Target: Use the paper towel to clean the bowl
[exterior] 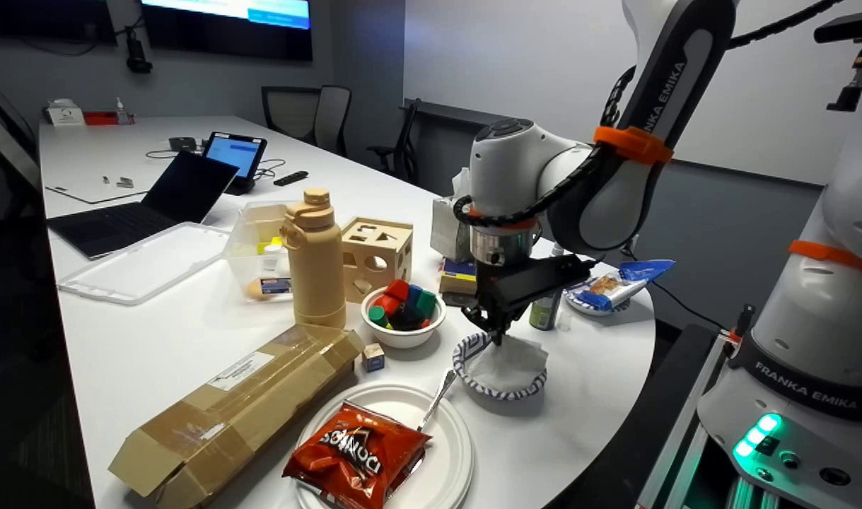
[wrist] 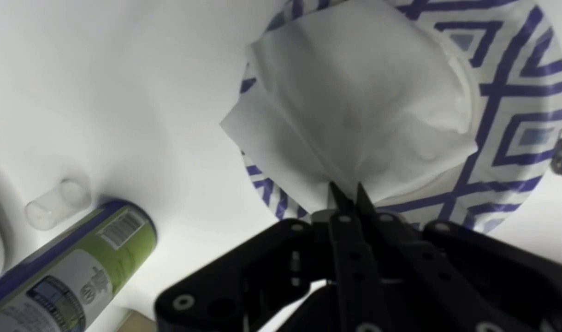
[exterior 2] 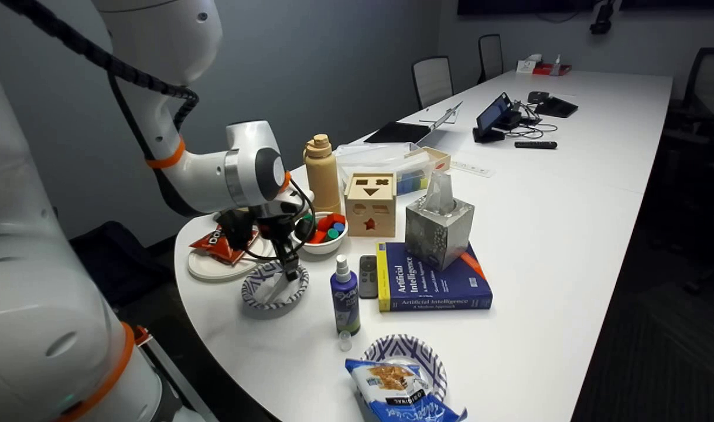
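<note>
The bowl [exterior: 472, 346], white with dark blue stripes, stands upright on the white table; it also shows in an exterior view [exterior 2: 252, 288] and the wrist view [wrist: 516, 92]. The white paper towel [wrist: 354, 87] lies spread inside the bowl and hangs over its rim on one side. It shows in both exterior views too [exterior: 510, 364] [exterior 2: 276, 288]. My gripper [wrist: 346, 190] points down over the bowl, fingers closed. Folds of the towel converge at the fingertips, which pinch it near the bowl's rim. The gripper [exterior: 498, 336] hides part of the bowl's rim.
Close by are a spray bottle [exterior 2: 346, 299], its clear cap [exterior 2: 345, 341], a bowl of coloured blocks [exterior: 402, 338], and a plate [exterior: 453, 459] with a red packet and fork. A tissue box [exterior 2: 440, 234] on a book, tall bottle [exterior: 316, 268] and carton [exterior: 240, 410] stand around.
</note>
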